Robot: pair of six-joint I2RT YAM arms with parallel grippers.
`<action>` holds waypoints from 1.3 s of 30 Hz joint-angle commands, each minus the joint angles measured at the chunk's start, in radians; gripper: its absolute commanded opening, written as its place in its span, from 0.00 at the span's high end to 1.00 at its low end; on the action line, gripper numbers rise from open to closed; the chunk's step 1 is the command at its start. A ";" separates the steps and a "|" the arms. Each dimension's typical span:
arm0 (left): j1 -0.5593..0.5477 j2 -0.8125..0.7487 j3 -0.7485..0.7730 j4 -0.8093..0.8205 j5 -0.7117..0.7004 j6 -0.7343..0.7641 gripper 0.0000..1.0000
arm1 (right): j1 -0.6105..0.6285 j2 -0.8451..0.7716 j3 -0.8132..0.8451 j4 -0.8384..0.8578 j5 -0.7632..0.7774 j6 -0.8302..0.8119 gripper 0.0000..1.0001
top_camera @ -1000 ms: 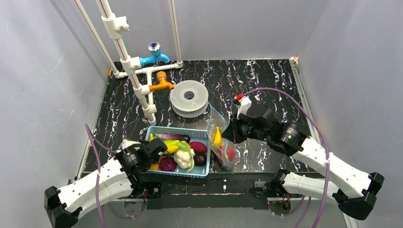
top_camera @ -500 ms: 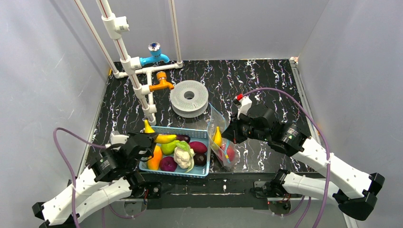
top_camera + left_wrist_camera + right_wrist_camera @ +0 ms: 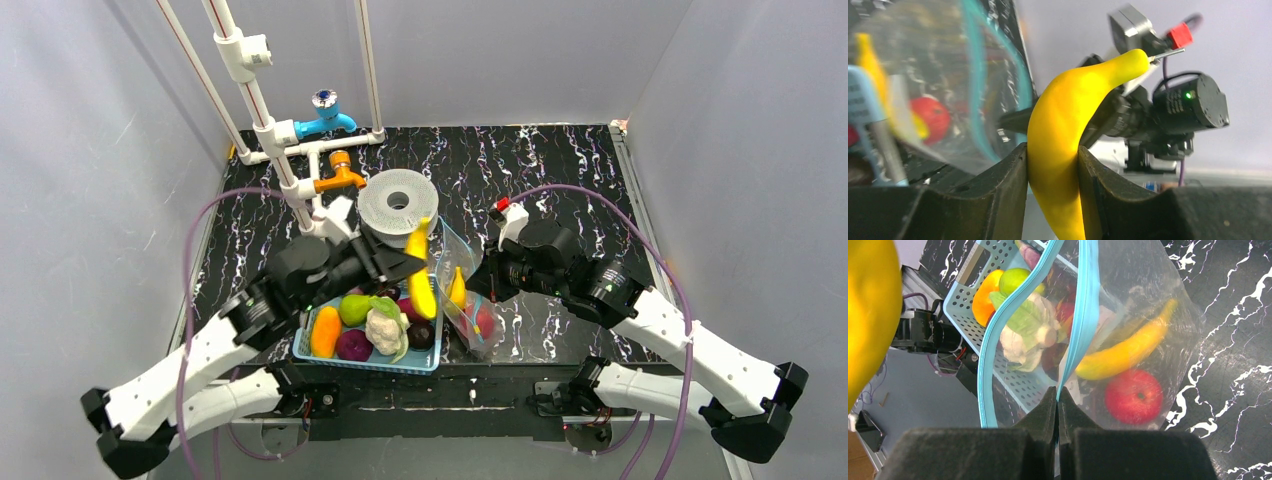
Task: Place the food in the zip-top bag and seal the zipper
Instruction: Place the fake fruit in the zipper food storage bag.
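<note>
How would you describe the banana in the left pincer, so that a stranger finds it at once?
Find the light-blue basket at the table's near edge. Over its right end, beside the clear bag, the left pincer holds a yellow banana. Unlike the banana inside the bag, it hangs in the air, clamped between black fingers.

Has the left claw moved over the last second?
Yes. The left claw, shut on a banana, has swung from the basket's left end rightward and away from the arm bases, to just in front of the grey spool.
</note>
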 commanded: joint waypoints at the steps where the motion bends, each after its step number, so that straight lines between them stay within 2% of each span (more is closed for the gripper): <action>1: -0.003 0.129 0.079 0.121 0.275 0.118 0.71 | -0.006 -0.006 0.027 0.033 -0.009 -0.003 0.99; 7: -0.003 0.202 -0.007 0.359 0.271 0.012 0.71 | -0.006 -0.017 0.023 0.062 -0.005 0.005 0.99; 11: -0.003 0.239 -0.074 0.484 0.206 -0.081 0.71 | -0.006 -0.028 0.015 0.091 -0.020 0.013 0.99; 16: -0.003 0.178 -0.205 0.545 0.051 -0.213 0.71 | -0.006 -0.037 0.006 0.106 -0.026 0.027 0.99; 21: -0.003 0.128 -0.319 0.658 -0.023 -0.324 0.67 | -0.007 -0.039 -0.009 0.120 -0.019 0.035 0.99; 28: -0.003 0.175 -0.308 0.666 -0.003 -0.351 0.53 | -0.007 -0.027 0.003 0.124 -0.018 0.035 0.99; 33: -0.003 0.171 -0.311 0.666 -0.014 -0.348 0.26 | -0.007 -0.028 0.012 0.117 -0.013 0.034 0.99; 37: -0.003 0.143 -0.275 0.554 -0.029 -0.307 0.10 | -0.007 -0.028 0.014 0.112 -0.010 0.031 0.99; 39: -0.004 0.130 -0.229 0.439 -0.045 -0.277 0.09 | -0.007 -0.030 0.012 0.111 -0.008 0.029 0.99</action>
